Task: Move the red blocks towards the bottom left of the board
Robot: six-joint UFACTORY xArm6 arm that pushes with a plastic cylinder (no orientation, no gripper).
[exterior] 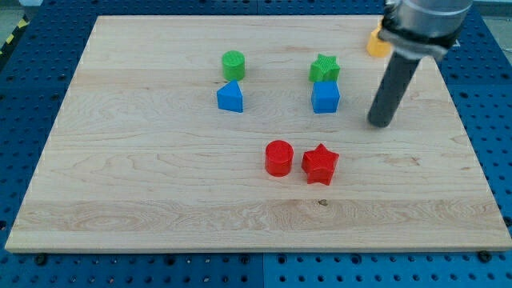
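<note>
A red cylinder (279,158) and a red star (321,163) sit side by side a little below the board's middle, nearly touching. My tip (380,122) rests on the board up and to the right of the red star, well apart from it. The tip stands right of the blue cube (326,97), with a gap between them.
A green cylinder (234,64) sits above a blue triangular block (230,97) at the upper middle. A green star (324,69) touches the top of the blue cube. A yellow block (378,42) at the top right is partly hidden by the arm. The wooden board (144,184) lies on blue pegboard.
</note>
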